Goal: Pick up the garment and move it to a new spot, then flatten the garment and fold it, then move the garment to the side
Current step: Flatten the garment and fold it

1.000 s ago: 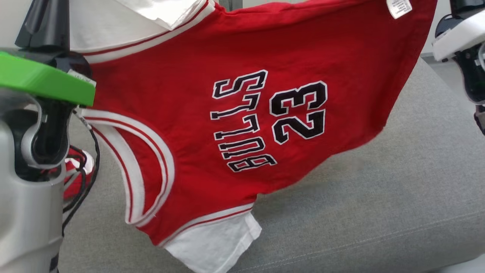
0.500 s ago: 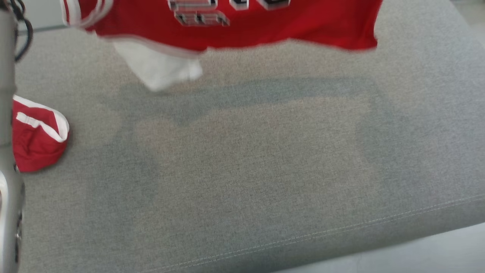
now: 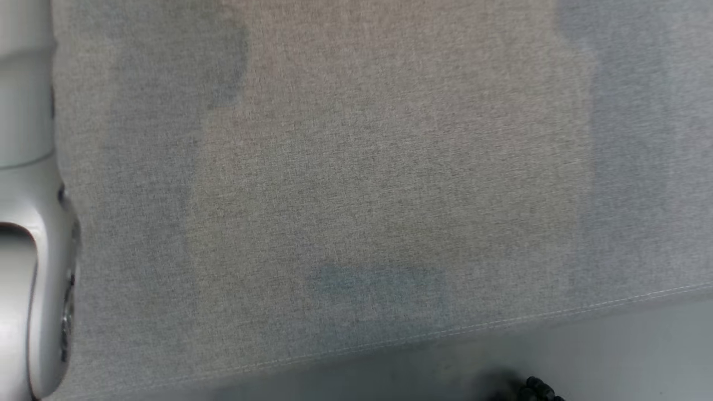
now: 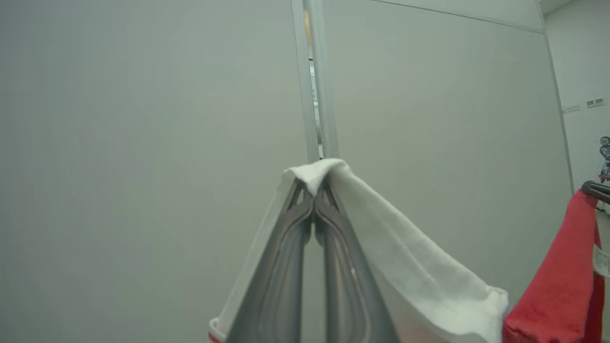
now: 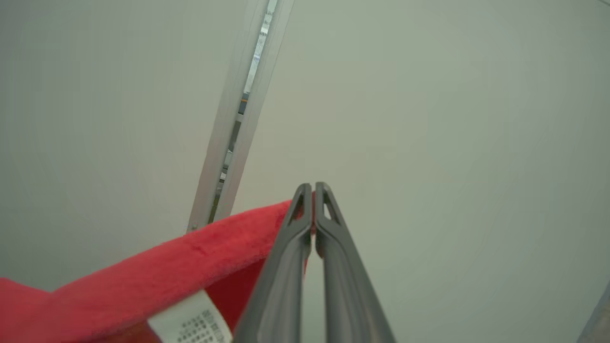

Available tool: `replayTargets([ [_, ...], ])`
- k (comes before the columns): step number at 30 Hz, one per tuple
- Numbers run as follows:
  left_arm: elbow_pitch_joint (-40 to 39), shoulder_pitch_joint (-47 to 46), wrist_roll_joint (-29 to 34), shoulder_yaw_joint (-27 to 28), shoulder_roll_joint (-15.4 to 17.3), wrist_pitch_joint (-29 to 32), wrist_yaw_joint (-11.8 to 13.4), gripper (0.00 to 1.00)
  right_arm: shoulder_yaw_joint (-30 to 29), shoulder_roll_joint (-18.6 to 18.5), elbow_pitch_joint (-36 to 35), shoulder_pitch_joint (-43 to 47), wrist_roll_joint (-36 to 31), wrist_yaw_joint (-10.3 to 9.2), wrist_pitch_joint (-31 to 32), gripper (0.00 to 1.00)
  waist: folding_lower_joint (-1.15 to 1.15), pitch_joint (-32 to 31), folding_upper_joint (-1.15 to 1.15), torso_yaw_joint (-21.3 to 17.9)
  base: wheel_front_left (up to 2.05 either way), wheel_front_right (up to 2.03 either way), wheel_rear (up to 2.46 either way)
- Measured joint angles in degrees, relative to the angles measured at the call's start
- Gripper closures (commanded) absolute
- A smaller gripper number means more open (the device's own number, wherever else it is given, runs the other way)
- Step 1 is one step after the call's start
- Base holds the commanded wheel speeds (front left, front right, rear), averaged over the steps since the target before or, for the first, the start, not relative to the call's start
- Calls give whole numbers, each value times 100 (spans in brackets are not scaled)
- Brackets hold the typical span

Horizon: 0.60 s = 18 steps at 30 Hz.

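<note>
You have the garment (image 5: 143,271) lifted: left claw (image 4: 314,197) clamps its white part, right claw (image 5: 313,190) its red hem, trailing toward seven o'clock. Placing, flattening, folding remain.

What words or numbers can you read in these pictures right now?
No words or numbers can be read right now.
White tag on the red garment, right wrist view: rows of tiny dark print, too small and blurred to read.
Tag edge on the red cloth, left wrist view: too small to read.
Grey cushion, head view: no writing on it.
</note>
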Motion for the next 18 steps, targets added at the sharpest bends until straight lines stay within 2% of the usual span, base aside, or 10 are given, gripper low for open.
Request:
replayTargets([
  [6, -365, 771, -141, -63, -7, -1, -67, 100, -116, 115, -78, 501, 70, 0, 0, 100, 0, 552, 0, 154, 0, 0, 0],
  [8, -565, 1238, -331, -278, 113, 0, -68, 100, -20, 123, -108, 834, 282, 0, 0, 100, 0, 685, 0, 230, 0, 0, 0],
  [14, -1502, 3235, -929, -483, 709, 0, -75, 100, 450, -189, -441, 2328, 1218, 0, 0, 100, -1, 638, 0, 390, 0, 0, 0],
  [18, -2334, 4710, -923, -366, 827, -1, -74, 100, 602, -398, -820, 3505, 1759, 0, 1, 100, -2, 374, 0, 446, 0, 0, 0],
])
